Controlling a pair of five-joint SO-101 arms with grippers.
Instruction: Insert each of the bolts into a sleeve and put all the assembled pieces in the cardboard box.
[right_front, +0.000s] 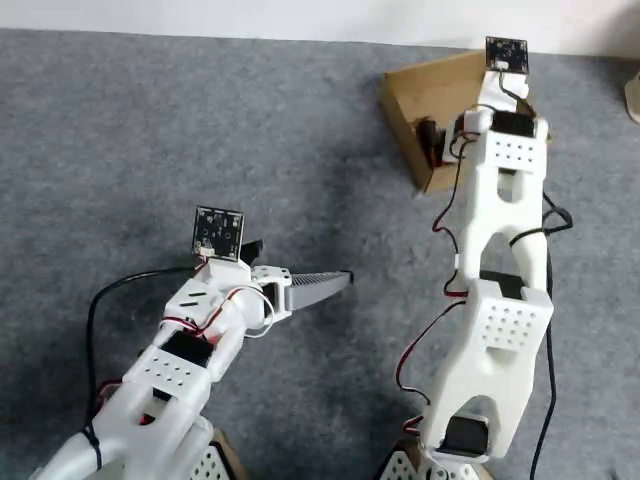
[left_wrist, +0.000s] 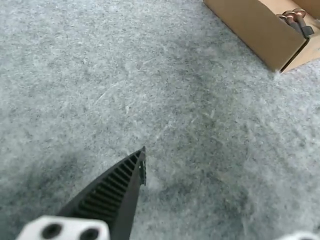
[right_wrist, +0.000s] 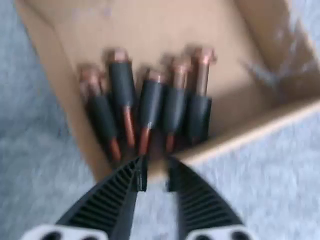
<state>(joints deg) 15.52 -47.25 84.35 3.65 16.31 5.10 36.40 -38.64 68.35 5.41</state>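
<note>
Five bolts (right_wrist: 202, 57) lie side by side in the cardboard box (right_wrist: 250, 132). They are copper coloured, and each one sits inside a dark grey sleeve (right_wrist: 150, 105). Their heads point to the far wall of the box. Their thin ends lie close to the near wall.

The box (right_front: 430, 85) sits on the far right part of the tabletop (right_front: 150, 130). The right arm (right_front: 505, 200) reaches over it and hides much of it from above. The right jaws hang just over the near wall of the box. They are open only a little, and there is nothing between them.

The left arm (right_front: 190, 350) is at the near left side, well apart from the box. The left jaws point across the bare tabletop toward the right arm. They are wide open. From the left wrist, the box (left_wrist: 250, 25) is far off in a corner, and some bolts (left_wrist: 292, 15) peek out of it.

The tabletop is grey and fuzzy, like felt, with darker and lighter patches. A white strip (right_front: 250, 15) runs along its far edge. Red and black wires (right_front: 440, 225) loop along both arms. A small dark square board (right_front: 218, 232) sits on the left arm's wrist, and another board (right_front: 506, 55) sits on the right arm's wrist.
</note>
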